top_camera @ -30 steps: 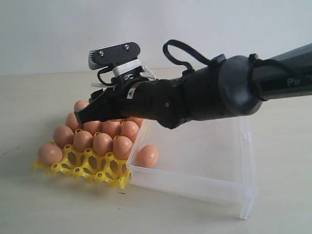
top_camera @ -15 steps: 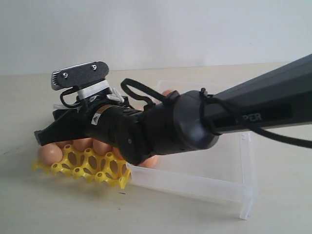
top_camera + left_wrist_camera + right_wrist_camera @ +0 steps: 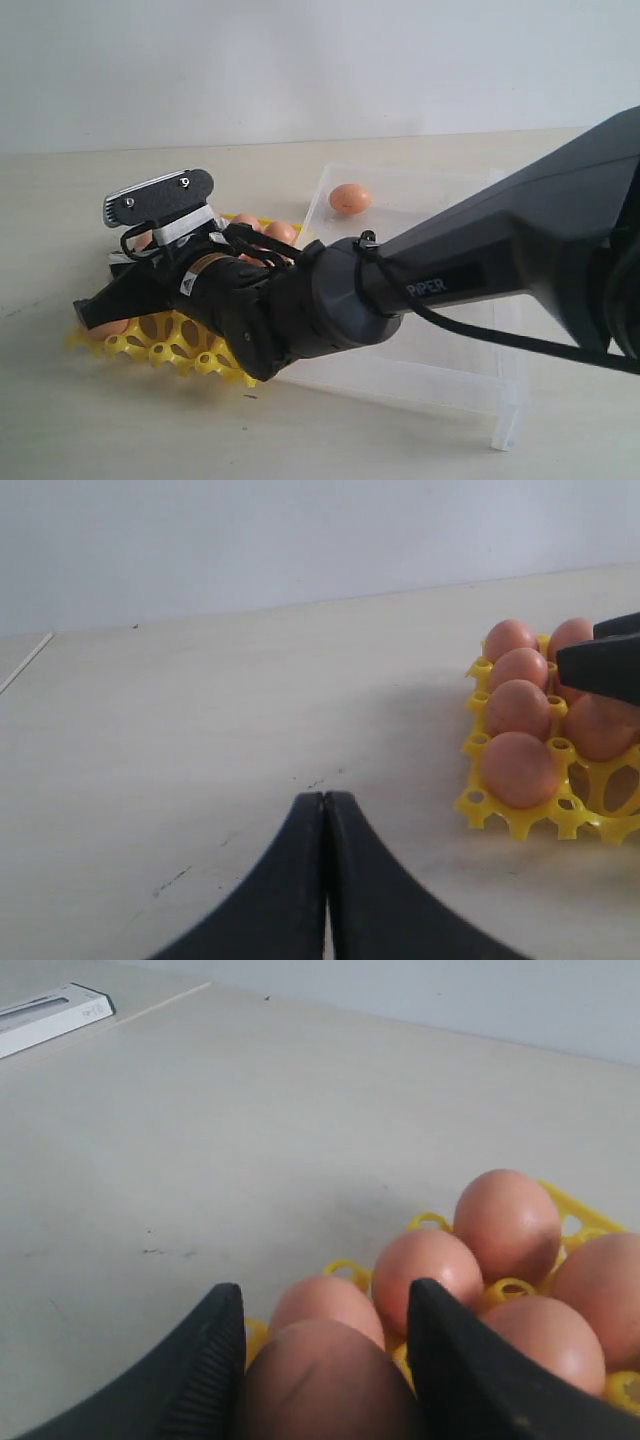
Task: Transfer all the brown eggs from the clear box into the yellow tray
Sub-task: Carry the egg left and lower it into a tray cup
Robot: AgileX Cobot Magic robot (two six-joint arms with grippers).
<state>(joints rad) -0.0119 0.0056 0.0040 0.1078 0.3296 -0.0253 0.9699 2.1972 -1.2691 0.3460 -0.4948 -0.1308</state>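
My right gripper [image 3: 324,1305] is shut on a brown egg [image 3: 325,1385], low over the yellow tray [image 3: 345,1272], where several brown eggs [image 3: 505,1222] sit in cups. In the exterior view the right arm reaches across to the left, with the right gripper [image 3: 95,310] at the front left part of the yellow tray [image 3: 160,348]; the arm hides most of the eggs there. One brown egg [image 3: 350,197] lies at the far wall of the clear box [image 3: 505,400]. My left gripper [image 3: 325,798] is shut and empty above bare table, left of the yellow tray [image 3: 478,805].
A flat white object [image 3: 55,1015] lies far off on the beige table [image 3: 60,200]. A pale wall [image 3: 320,60] stands behind the table. The black right arm [image 3: 480,270] spans the clear box and the tray's right side.
The right arm has come down and pushed left, from above the tray's back rows to its front left part. It now hides most tray eggs, and the egg at the box's far wall shows.
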